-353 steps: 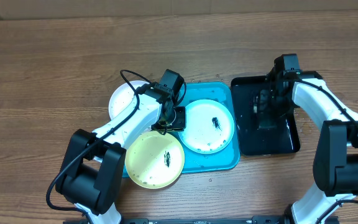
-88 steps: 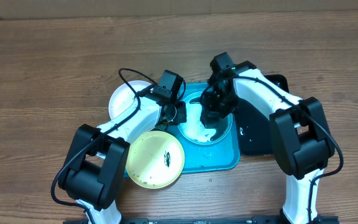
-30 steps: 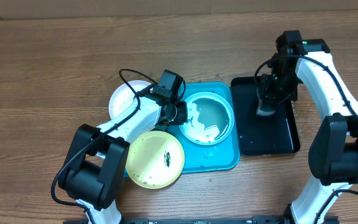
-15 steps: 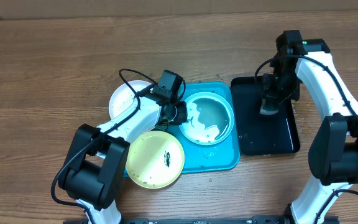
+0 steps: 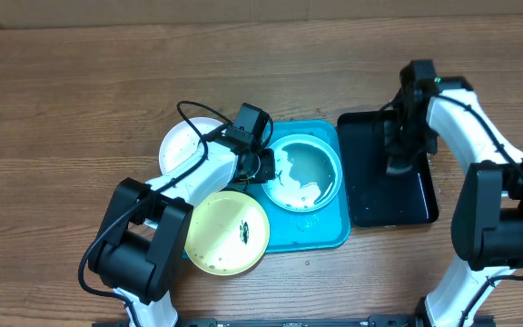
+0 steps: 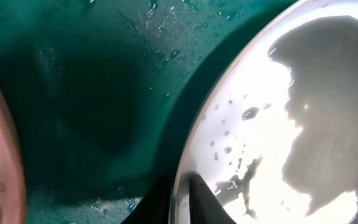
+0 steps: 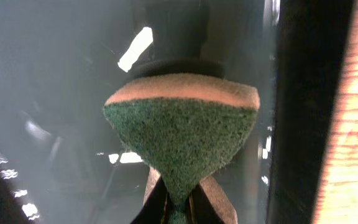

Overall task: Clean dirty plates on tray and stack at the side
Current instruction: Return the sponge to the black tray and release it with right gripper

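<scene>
Overhead view is showing the white plate (image 5: 314, 162) sitting in the blue tray (image 5: 323, 238), and the left pincer (image 6: 180, 199) is squeezing shut on the plate's rim, one finger on each side. The plate is looking wet, with little drops shining on it. I am thinking it could be slipping out if the arm is lifting too fast, because the pincer is only holding a thin bit of edge. It could also be tipping and spilling water. The yellow plate (image 5: 214, 245) is lying partly on the tray's corner and partly over the surface (image 5: 80, 91), close to the left arm, so a swing of that arm could be knocking it off. The other white plate (image 5: 178, 143) is sitting on the surface under the same arm, and a low move could be bumping it too. The right pincer (image 7: 179, 200) is pinching shut on the green sponge (image 7: 182, 134) above the black tray (image 5: 370, 204). It is gripping only the narrow middle, so the sponge could be dropping out or dripping on the wood.
</scene>
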Tool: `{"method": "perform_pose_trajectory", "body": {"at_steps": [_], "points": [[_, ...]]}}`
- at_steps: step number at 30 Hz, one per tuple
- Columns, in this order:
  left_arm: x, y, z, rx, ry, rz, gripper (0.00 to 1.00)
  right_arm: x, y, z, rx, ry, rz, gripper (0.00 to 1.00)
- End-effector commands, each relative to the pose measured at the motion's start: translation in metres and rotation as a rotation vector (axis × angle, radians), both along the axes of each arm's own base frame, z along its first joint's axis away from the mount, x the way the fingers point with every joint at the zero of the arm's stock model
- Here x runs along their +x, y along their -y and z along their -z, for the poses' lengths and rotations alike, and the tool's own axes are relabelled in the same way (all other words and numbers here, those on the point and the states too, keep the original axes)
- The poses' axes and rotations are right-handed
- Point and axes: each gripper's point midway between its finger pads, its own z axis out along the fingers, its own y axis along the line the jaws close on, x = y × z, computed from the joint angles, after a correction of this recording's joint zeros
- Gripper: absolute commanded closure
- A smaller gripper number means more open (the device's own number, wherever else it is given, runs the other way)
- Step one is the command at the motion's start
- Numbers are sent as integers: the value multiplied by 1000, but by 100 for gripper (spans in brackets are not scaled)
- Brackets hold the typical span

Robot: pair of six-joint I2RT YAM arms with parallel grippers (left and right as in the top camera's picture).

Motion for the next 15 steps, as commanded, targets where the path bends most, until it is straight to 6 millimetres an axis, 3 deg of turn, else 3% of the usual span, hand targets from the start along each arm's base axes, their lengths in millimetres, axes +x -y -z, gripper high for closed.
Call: {"method": "perform_pose_trajectory", "body": {"at_steps": [1, 2, 3, 8, 9, 12, 15], "points": [[-2, 0, 6, 16, -4, 14, 81, -6, 7, 8, -33, 2, -27, 72], [-2, 0, 6, 16, -4, 14, 79, -7, 7, 8, -32, 1, -28, 48], [-2, 0, 6, 16, -4, 14, 76, -6, 6, 7, -29, 3, -29, 37], [-1, 0, 5, 16, 0, 14, 71, 13, 6, -24, -28, 46, 12, 34], [0, -4, 6, 38, 5, 7, 71, 25, 8, -43, -27, 80, 19, 30], [0, -8, 8, 62, 9, 1, 71, 42, 19, -69, -30, 140, 58, 10], [-2, -9, 15, 70, -11, -1, 71, 54, 45, -83, -28, 193, 166, 4]]}}
